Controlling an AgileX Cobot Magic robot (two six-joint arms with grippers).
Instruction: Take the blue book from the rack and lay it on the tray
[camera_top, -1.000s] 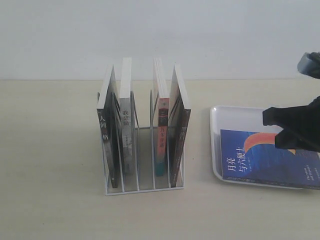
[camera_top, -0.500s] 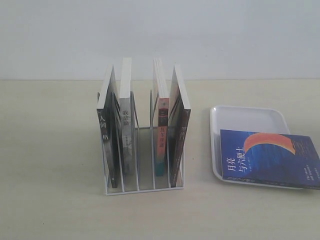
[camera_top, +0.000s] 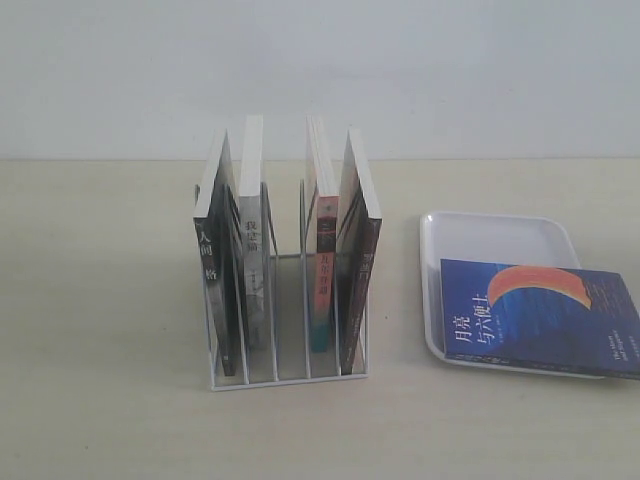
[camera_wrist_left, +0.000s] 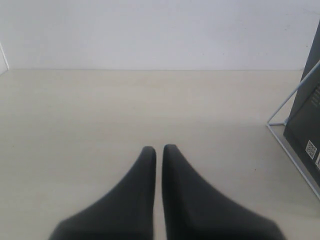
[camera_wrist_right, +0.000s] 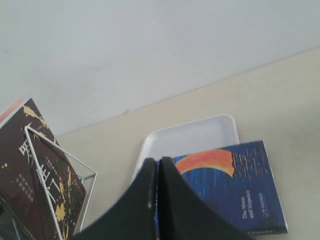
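Observation:
The blue book (camera_top: 540, 317) lies flat, cover up, on the white tray (camera_top: 495, 236), with its right end reaching past the tray's rim. The right wrist view shows the same blue book (camera_wrist_right: 235, 187) on the tray (camera_wrist_right: 190, 136). My right gripper (camera_wrist_right: 158, 161) is shut and empty, held back away from the tray. The white wire rack (camera_top: 285, 375) stands left of the tray with several upright books and an empty middle slot. My left gripper (camera_wrist_left: 159, 149) is shut with nothing in it, over bare table beside the rack (camera_wrist_left: 292, 107). Neither arm shows in the exterior view.
The books left in the rack include two black-spined ones (camera_top: 213, 270) and one with a red-and-teal spine (camera_top: 323, 275). A dark-covered book (camera_wrist_right: 40, 165) at the rack's end shows in the right wrist view. A white wall runs behind the beige table.
About two seconds ago my right gripper hung over the book on the tray in the exterior view. It has since pulled back out of that view. The book and rack have not moved.

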